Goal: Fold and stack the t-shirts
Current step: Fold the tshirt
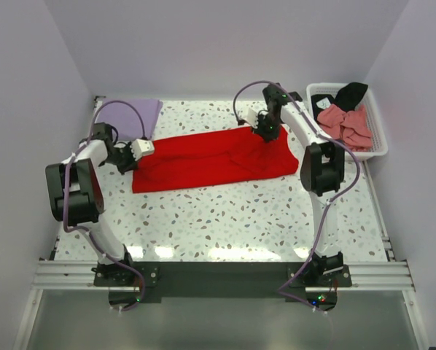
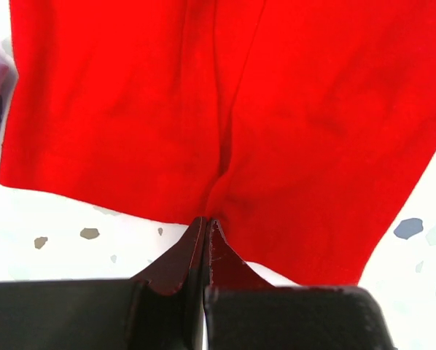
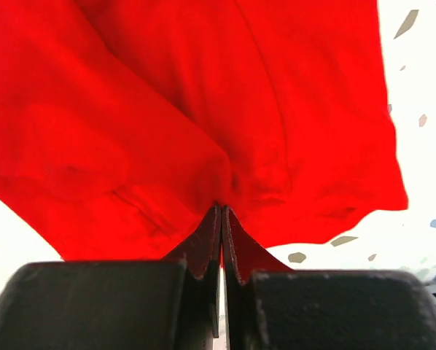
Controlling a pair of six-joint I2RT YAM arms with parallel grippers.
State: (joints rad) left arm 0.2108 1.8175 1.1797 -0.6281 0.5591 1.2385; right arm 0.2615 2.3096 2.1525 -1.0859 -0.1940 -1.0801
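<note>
So we're looking at the red t-shirt lying spread across the middle of the desk. Our left gripper is pinching its left edge, jaws fully closed, with the cloth puckering at the tips. Our right gripper is clamping a bunched bit at the far right side, jaws closed too. A lavender t-shirt is sitting at the far left corner. A salmon-pink t-shirt and a black t-shirt are lying heaped in the white basket.
</note>
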